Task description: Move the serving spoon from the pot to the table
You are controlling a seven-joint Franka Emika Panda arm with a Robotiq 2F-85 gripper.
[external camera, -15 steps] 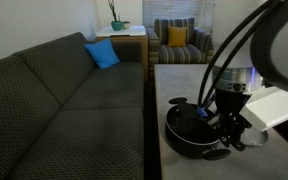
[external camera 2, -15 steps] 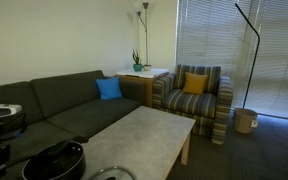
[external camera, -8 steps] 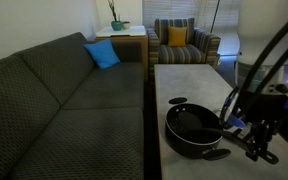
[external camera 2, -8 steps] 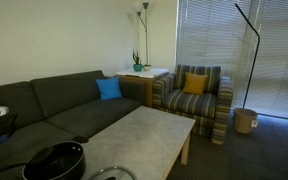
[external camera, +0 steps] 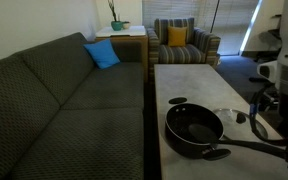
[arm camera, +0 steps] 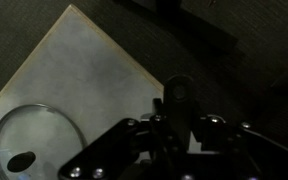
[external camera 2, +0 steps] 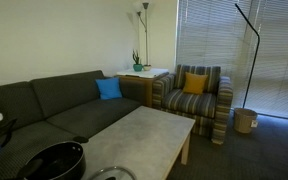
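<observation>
Wrist view: the gripper (arm camera: pixel 174 128) pinches the serving spoon (arm camera: pixel 179 93), its head still in the pot (external camera: pixel 189 128), ready for the table (arm camera: pixel 74 70) beside it.

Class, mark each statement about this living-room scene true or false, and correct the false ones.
1. The pot stands on the table. True.
2. The glass lid covers the pot. False: it lies on the table beside the pot.
3. A blue cushion lies on the sofa. True.
4. The serving spoon lies in the pot. False: the wrist view shows it held in the gripper, though its head is still in the pot.
</observation>
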